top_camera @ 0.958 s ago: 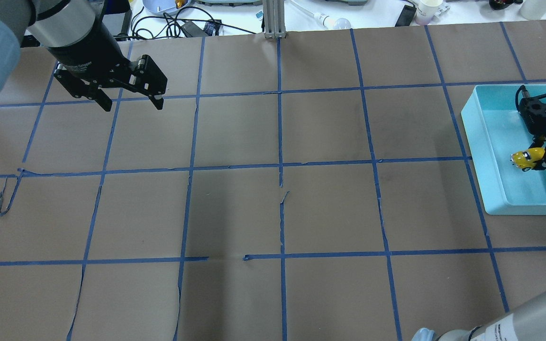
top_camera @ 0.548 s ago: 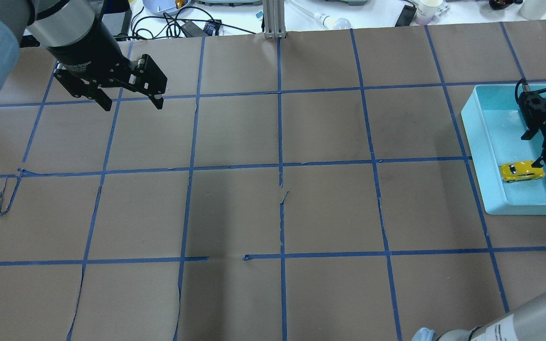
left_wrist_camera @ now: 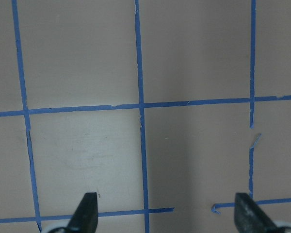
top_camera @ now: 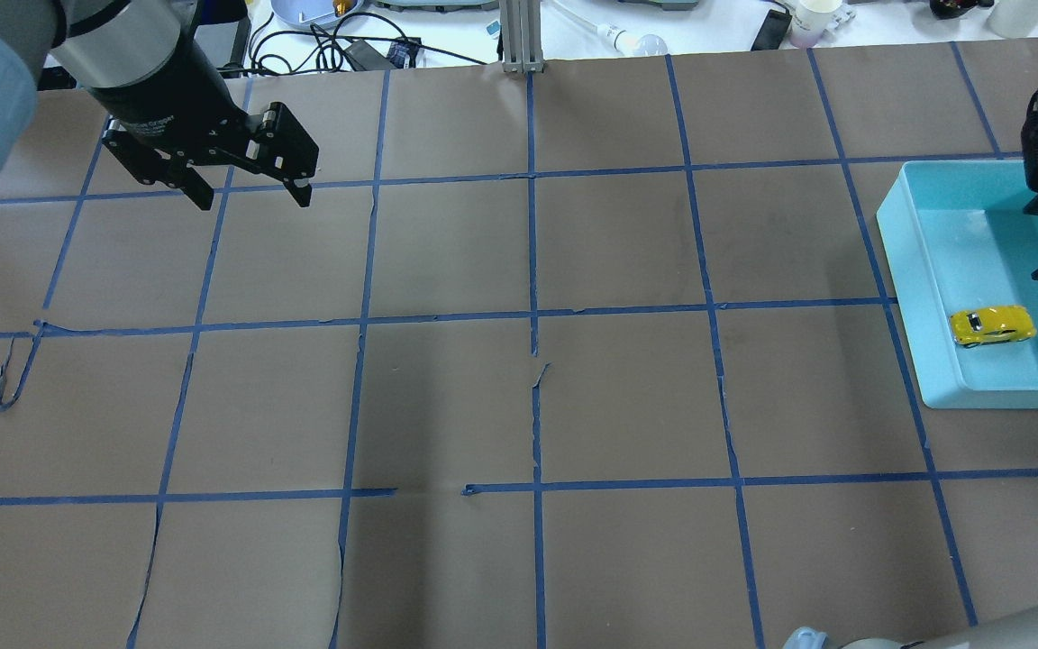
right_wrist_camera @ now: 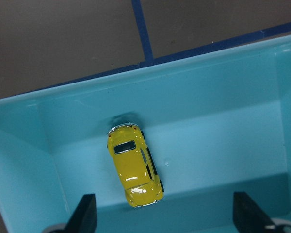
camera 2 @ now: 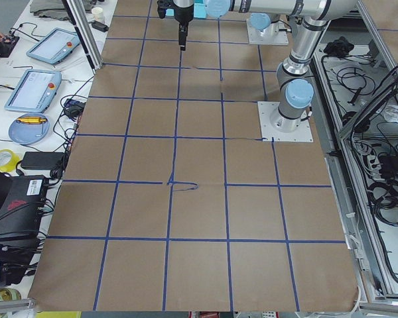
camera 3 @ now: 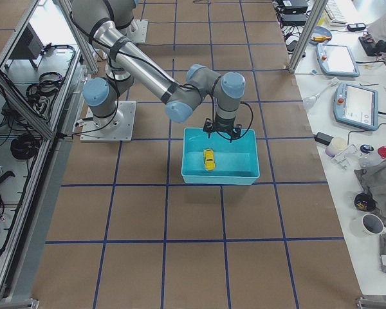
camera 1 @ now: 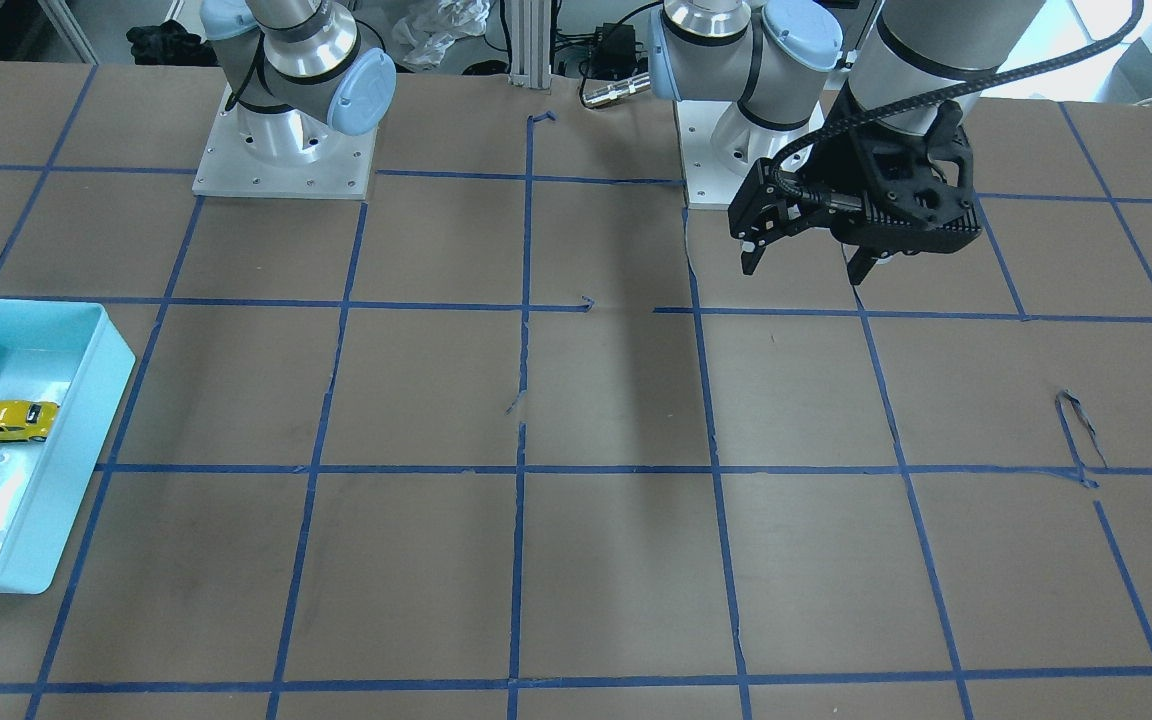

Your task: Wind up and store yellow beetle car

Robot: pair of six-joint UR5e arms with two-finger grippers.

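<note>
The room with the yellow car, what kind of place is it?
Probably a robot lab: robot arms bolted to a table with a blue tape grid, plus control tablets and cables alongside.

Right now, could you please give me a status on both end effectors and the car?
Left end effector open, over table. Right end effector open, above teal tray. Yellow beetle car on its wheels in tray, not gripped. No obstruction seen.
</note>
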